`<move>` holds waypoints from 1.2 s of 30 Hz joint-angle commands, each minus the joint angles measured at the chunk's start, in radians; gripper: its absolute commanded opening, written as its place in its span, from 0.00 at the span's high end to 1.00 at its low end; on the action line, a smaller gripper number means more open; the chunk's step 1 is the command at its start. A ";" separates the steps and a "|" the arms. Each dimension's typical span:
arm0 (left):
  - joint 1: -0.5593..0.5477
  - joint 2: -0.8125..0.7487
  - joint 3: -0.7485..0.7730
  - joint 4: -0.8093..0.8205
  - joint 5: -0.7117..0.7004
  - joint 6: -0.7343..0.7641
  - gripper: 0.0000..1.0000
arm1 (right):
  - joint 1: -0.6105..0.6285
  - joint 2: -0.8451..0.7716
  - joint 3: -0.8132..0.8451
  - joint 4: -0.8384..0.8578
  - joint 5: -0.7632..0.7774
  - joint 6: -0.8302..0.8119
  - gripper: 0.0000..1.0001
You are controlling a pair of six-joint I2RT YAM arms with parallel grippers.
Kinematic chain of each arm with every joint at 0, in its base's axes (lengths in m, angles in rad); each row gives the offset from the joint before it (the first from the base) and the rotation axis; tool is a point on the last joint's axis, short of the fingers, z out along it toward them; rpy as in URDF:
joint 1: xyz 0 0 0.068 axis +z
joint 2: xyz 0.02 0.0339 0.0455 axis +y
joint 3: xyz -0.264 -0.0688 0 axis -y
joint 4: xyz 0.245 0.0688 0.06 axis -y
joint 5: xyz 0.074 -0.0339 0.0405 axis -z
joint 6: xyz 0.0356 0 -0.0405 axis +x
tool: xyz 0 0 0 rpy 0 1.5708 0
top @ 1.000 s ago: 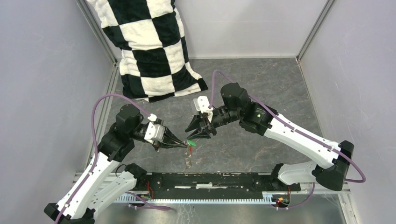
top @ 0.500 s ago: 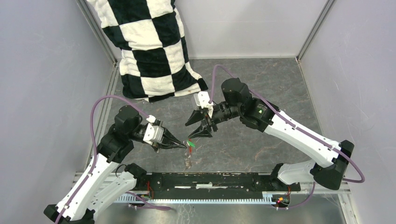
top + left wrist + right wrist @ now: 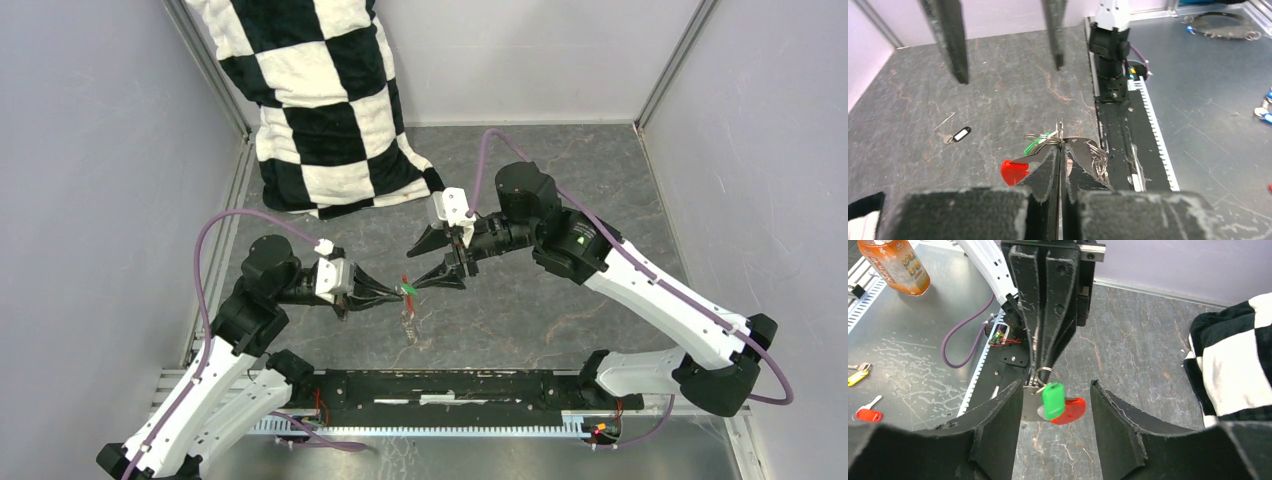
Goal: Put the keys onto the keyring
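My left gripper (image 3: 398, 292) is shut on the keyring (image 3: 1071, 139) and holds it above the floor. The thin ring sticks out past the fingertips. Its red plastic piece (image 3: 1014, 172) hangs to one side and the grey-brown strip (image 3: 407, 326) dangles below. The green-tagged key (image 3: 1053, 399) hangs at the ring, in front of the red piece (image 3: 1074, 411). My right gripper (image 3: 1057, 385) is open, its jaws on either side of the green tag without touching it. The black-tagged key (image 3: 959, 135) lies on the floor, apart from both grippers.
A black-and-white checkered pillow (image 3: 320, 100) leans at the back left. The black base rail (image 3: 450, 385) runs along the near edge. Off the table lie an orange bottle (image 3: 895, 262), loose keys (image 3: 863, 415) and another ring (image 3: 1223, 22).
My left gripper has shifted a little toward the back with the keyring. My right arm has risen a little, its open jaws still facing the ring.
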 commanded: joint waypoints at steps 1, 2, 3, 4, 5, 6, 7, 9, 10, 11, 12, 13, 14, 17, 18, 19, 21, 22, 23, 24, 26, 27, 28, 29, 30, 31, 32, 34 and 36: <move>-0.003 -0.011 -0.008 0.119 -0.115 -0.106 0.98 | -0.003 -0.005 0.036 -0.005 0.002 0.007 0.43; -0.003 -0.011 -0.009 0.121 -0.133 -0.110 0.98 | -0.001 -0.002 0.031 -0.004 -0.003 0.007 0.43; -0.003 -0.012 -0.008 0.124 -0.143 -0.113 0.98 | -0.001 0.000 0.025 0.002 -0.008 0.009 0.43; -0.003 -0.012 -0.010 0.126 -0.149 -0.117 0.98 | 0.004 0.000 0.019 0.011 -0.008 0.012 0.43; -0.004 -0.010 -0.009 0.131 -0.152 -0.123 0.98 | 0.009 0.003 0.016 0.013 -0.006 0.012 0.44; -0.004 -0.008 -0.009 0.135 -0.156 -0.131 0.98 | 0.013 0.008 0.018 0.008 -0.003 0.008 0.45; -0.003 -0.006 -0.010 0.137 -0.158 -0.136 0.98 | 0.017 0.014 0.023 0.000 0.003 0.000 0.46; -0.003 -0.005 -0.011 0.143 -0.165 -0.144 0.98 | 0.023 0.022 0.028 -0.011 0.010 -0.011 0.48; -0.004 -0.005 -0.011 0.145 -0.165 -0.142 0.98 | 0.025 0.024 0.027 -0.011 0.012 -0.013 0.49; -0.004 -0.007 -0.013 0.146 -0.166 -0.144 0.98 | 0.028 0.025 0.027 -0.012 0.015 -0.015 0.50; -0.004 -0.007 -0.014 0.147 -0.167 -0.143 0.98 | 0.030 0.028 0.026 -0.016 0.023 -0.016 0.50; -0.004 -0.007 -0.013 0.147 -0.166 -0.143 0.98 | 0.033 0.031 0.026 -0.020 0.027 -0.020 0.51; -0.003 -0.006 -0.013 0.148 -0.165 -0.142 0.98 | 0.035 0.036 0.025 -0.025 0.030 -0.023 0.51; -0.003 -0.004 -0.012 0.153 -0.164 -0.144 0.98 | 0.039 0.044 0.019 -0.032 0.032 -0.031 0.53; -0.003 -0.004 -0.012 0.152 -0.163 -0.144 0.98 | 0.039 0.044 0.017 -0.033 0.034 -0.033 0.54; -0.003 -0.004 -0.012 0.152 -0.163 -0.143 0.98 | 0.039 0.044 0.014 -0.032 0.040 -0.033 0.54; -0.003 -0.004 -0.011 0.153 -0.159 -0.142 0.98 | 0.041 0.045 0.014 -0.030 0.044 -0.033 0.54; -0.003 -0.004 -0.011 0.153 -0.156 -0.141 0.98 | 0.043 0.045 0.014 -0.030 0.043 -0.033 0.54; -0.003 -0.004 -0.012 0.153 -0.156 -0.142 0.98 | 0.043 0.045 0.014 -0.026 0.042 -0.031 0.55; -0.003 -0.003 -0.012 0.152 -0.156 -0.141 0.98 | 0.043 0.047 0.014 -0.023 0.042 -0.030 0.56; -0.004 -0.002 -0.013 0.149 -0.155 -0.140 0.98 | 0.044 0.049 0.013 -0.015 0.041 -0.027 0.57; -0.004 -0.001 -0.010 0.149 -0.155 -0.139 0.98 | 0.045 0.051 0.012 -0.009 0.041 -0.024 0.57; -0.003 -0.001 -0.010 0.149 -0.153 -0.139 0.98 | 0.046 0.053 0.012 -0.009 0.041 -0.024 0.58; -0.003 -0.001 -0.011 0.147 -0.152 -0.138 0.98 | 0.046 0.054 0.012 -0.008 0.040 -0.026 0.58; -0.003 -0.001 -0.009 0.146 -0.152 -0.136 0.98 | 0.047 0.057 0.013 -0.006 0.038 -0.028 0.58; -0.004 -0.001 -0.010 0.144 -0.152 -0.135 0.98 | 0.046 0.056 0.011 -0.003 0.036 -0.028 0.59; -0.004 -0.001 -0.010 0.144 -0.149 -0.132 0.98 | 0.046 0.057 0.011 -0.001 0.035 -0.028 0.59; -0.004 -0.002 -0.007 0.137 -0.140 -0.126 0.98 | 0.048 0.061 0.013 0.003 0.031 -0.027 0.59; -0.003 -0.004 -0.008 0.134 -0.135 -0.122 0.98 | 0.050 0.065 0.015 0.008 0.029 -0.024 0.61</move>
